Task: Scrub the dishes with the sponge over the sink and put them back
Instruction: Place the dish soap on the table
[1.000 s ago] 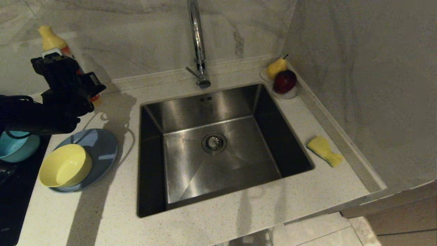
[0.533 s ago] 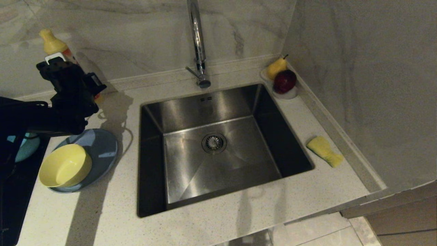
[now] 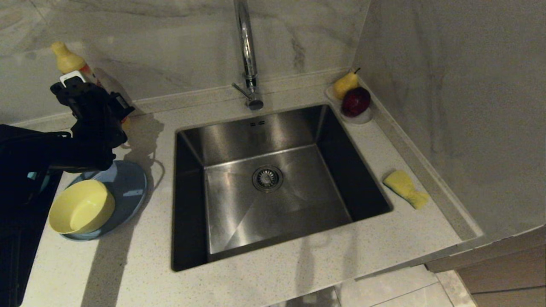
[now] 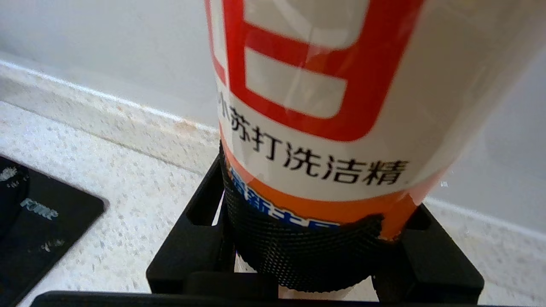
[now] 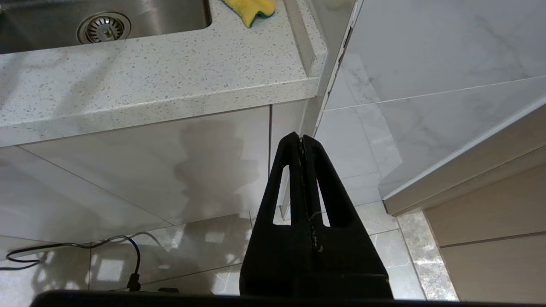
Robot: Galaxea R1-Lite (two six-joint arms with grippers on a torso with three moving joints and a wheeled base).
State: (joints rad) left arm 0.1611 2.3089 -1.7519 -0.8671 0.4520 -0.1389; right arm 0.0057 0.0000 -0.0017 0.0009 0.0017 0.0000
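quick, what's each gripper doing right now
Left gripper: closed around the detergent bottle by the back wall.
Right gripper: shut, empty, parked in front of the counter edge.

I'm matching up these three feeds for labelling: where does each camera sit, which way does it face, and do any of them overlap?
Head view: high on the robot, looking down at the sink and counter; the left arm shows at left, its left gripper at the detergent bottle.
Left wrist view: behind the left gripper's fingers, facing the wall; they clasp the bottle.
Right wrist view: above counter level, looking along the cabinet front and floor; the right gripper is shut.
Shared: head and right wrist views both show the sponge and drain strainer.
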